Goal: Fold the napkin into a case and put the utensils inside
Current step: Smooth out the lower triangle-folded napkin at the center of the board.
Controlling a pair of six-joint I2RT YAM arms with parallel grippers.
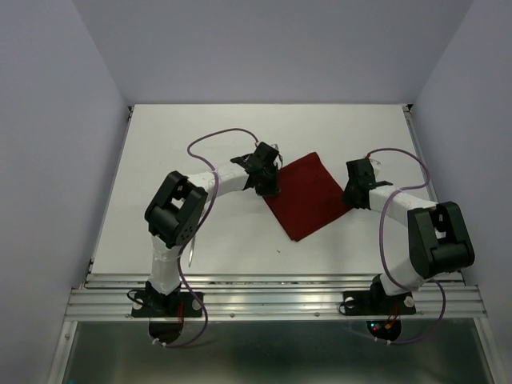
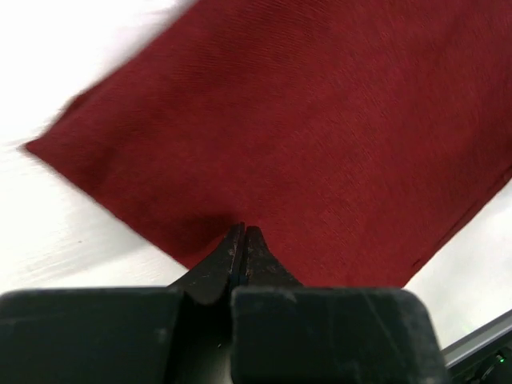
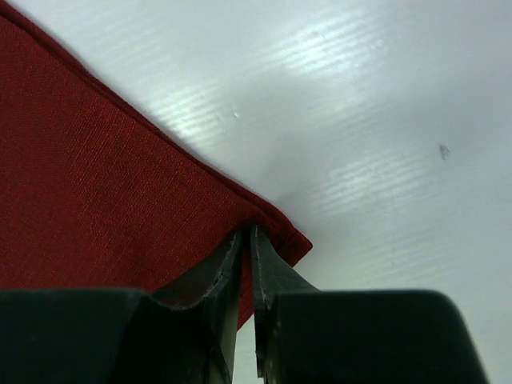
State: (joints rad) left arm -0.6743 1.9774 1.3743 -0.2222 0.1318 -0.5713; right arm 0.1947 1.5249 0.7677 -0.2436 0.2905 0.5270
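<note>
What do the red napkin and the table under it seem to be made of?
Napkin: woven cloth, matte; a fine thread grain and a layered edge show. Table: probably white plastic or coated board, semi-glossy; faint parallel lines and soft light reflections.

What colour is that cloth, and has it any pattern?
The napkin is plain dark red, unpatterned; clearest in the left wrist view.

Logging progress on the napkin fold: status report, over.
Left end effector shut at edge of napkin. Right end effector pinching its corner. Napkin lies flat, not yet a narrow strip. Nothing blocking.
</note>
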